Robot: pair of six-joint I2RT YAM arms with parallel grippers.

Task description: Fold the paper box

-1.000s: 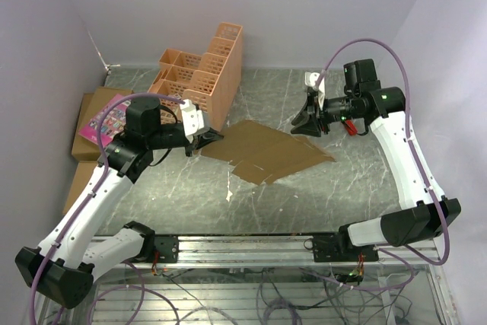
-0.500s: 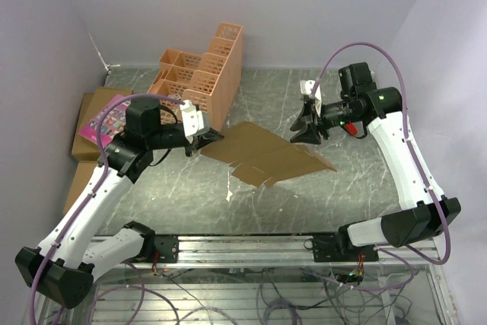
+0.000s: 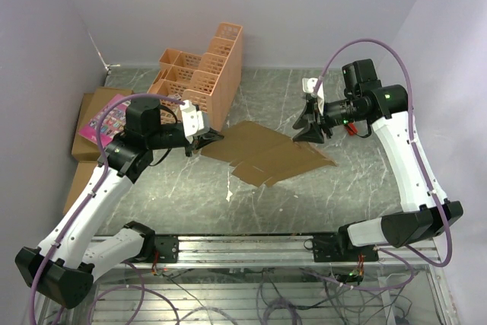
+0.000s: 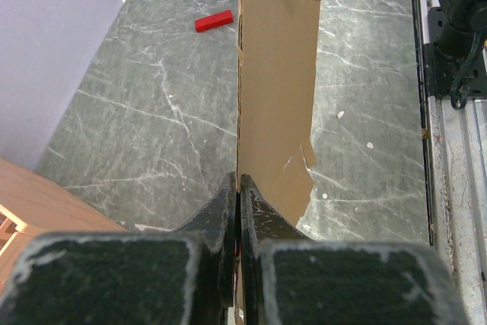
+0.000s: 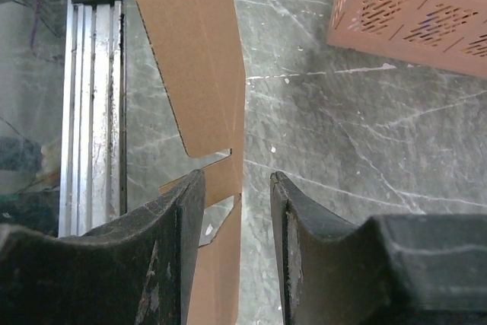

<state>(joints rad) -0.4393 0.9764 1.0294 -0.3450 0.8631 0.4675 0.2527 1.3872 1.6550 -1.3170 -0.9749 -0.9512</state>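
Note:
The paper box (image 3: 266, 150) is a flat brown cardboard sheet with flaps and slots, held up above the middle of the table. My left gripper (image 3: 209, 138) is shut on its left corner; in the left wrist view the sheet (image 4: 278, 74) runs away edge-on from the pinched jaws (image 4: 240, 188). My right gripper (image 3: 308, 131) is at the sheet's right end, open. In the right wrist view its fingertips (image 5: 237, 180) straddle the edge of the sheet (image 5: 198, 51) near a slot, with a gap on the right finger's side.
An orange lattice crate (image 3: 205, 74) stands at the back left, close behind my left gripper. Brown cartons with a pink book (image 3: 106, 119) lie at the left edge. A small red block (image 4: 213, 21) lies on the table. The metal rail (image 3: 251, 245) runs along the near edge.
My right gripper's jaws have opened around the sheet's right edge and its wrist has shifted slightly. The left arm has kept its pinch and has not moved.

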